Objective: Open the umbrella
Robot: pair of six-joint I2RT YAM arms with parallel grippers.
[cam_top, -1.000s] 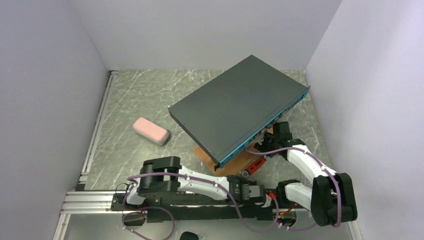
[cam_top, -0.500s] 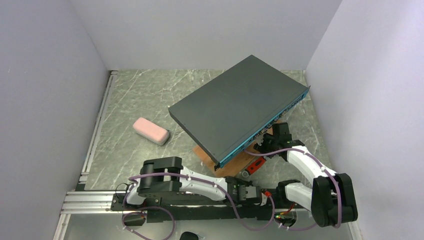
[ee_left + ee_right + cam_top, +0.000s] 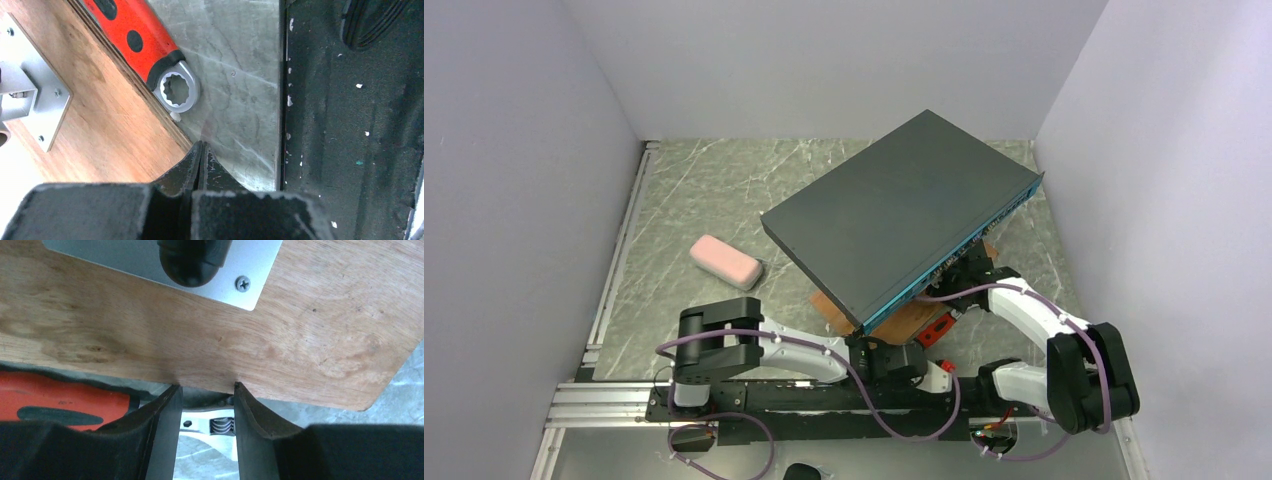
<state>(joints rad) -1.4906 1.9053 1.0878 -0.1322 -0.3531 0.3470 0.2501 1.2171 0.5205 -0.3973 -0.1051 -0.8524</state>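
Note:
The umbrella (image 3: 725, 262) lies collapsed as a short pinkish roll on the marble floor at the left, far from both arms. My left gripper (image 3: 929, 368) (image 3: 200, 150) is shut on nothing, low by the front rail, its tips at the corner of a wooden board (image 3: 100, 115). My right gripper (image 3: 961, 283) (image 3: 206, 390) is partly tucked under the dark box; its jaws stand apart at the board's edge (image 3: 225, 340). The metal head of a red-handled wrench (image 3: 210, 422) shows in the gap beneath them.
A large dark flat box (image 3: 899, 220) sits tilted on the wooden board (image 3: 904, 322), covering the middle right. The wrench (image 3: 934, 331) lies beside the board, its ring end (image 3: 176, 91) near my left fingertips. Walls close in on three sides; a black rail (image 3: 754, 405) runs along the front.
The left arm's shoulder swung left and its gripper drew slightly back left. The right gripper barely moved, and its jaws narrowed a little.

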